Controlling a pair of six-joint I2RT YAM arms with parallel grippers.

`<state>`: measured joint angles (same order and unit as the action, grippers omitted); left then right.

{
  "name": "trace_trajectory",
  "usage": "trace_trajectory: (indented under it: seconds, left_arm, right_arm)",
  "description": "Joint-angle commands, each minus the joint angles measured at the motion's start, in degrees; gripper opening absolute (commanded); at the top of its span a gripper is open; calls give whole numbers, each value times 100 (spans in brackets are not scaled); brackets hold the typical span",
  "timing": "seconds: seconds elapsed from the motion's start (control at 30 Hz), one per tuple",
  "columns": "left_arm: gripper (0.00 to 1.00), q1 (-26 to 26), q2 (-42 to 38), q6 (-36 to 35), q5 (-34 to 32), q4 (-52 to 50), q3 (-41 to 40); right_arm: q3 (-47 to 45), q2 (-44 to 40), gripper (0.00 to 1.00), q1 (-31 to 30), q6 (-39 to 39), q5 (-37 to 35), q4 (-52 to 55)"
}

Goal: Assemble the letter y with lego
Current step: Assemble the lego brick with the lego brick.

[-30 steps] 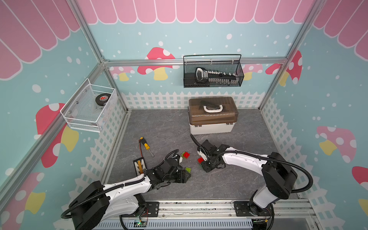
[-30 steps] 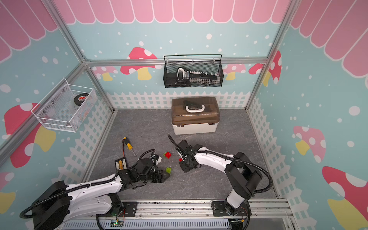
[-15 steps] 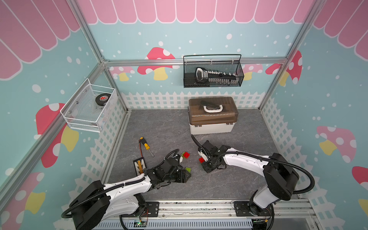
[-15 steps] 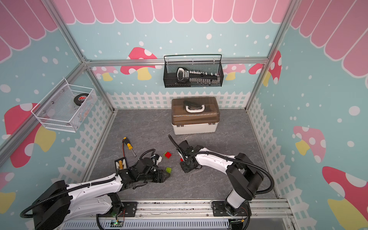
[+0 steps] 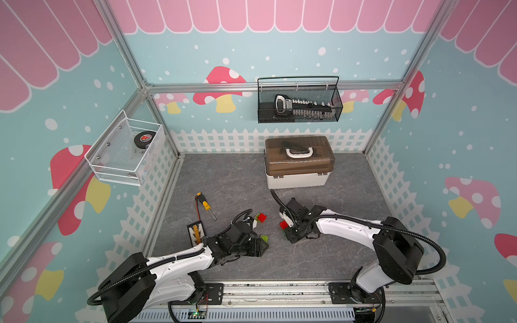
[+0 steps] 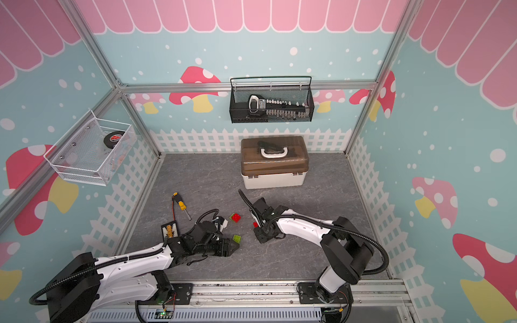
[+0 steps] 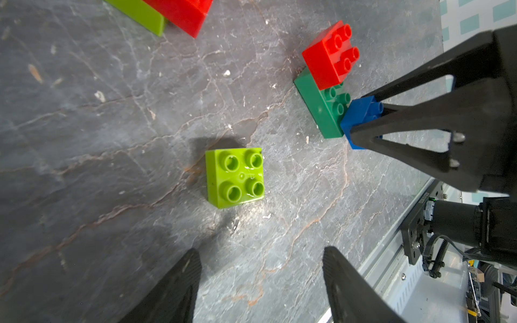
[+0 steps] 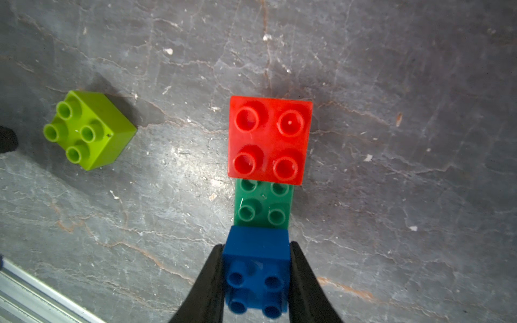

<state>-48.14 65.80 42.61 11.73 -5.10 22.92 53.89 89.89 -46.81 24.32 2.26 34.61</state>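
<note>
In the right wrist view my right gripper (image 8: 256, 249) is shut on a blue square brick (image 8: 257, 279). That brick sits on one end of the dark green bar (image 8: 263, 205), and a red brick (image 8: 270, 139) sits on the other end. A loose lime green brick (image 7: 235, 177) lies on the floor just ahead of my left gripper (image 7: 261, 250), which is open and empty. Further off, a second red brick (image 7: 179, 11) lies against a second lime brick (image 7: 140, 12). In both top views the loose lime brick (image 5: 264, 238) shows at the left gripper's tips. The blue brick is hidden there.
A yellow-handled screwdriver (image 5: 205, 205) and a small black bit holder (image 5: 195, 232) lie left of the bricks. A brown-lidded toolbox (image 5: 298, 162) stands at the back. A black mesh basket (image 5: 299, 103) and a white wire basket (image 5: 126, 151) hang on the walls.
</note>
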Motion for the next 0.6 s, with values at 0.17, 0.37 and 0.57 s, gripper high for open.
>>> trace_trajectory:
  seconds: [0.17,0.37,0.57]
  left_arm:
    - [71,-29,11,-46,-56,18,115]
    - [71,-29,47,-36,-30,62,143]
    - [71,-31,19,-51,-48,62,116]
  right_arm:
    - [-137,-76,14,30,39,-155,1021]
    - [-5,-116,14,27,3,-229,1115]
    - [-6,-257,14,30,113,-231,1141]
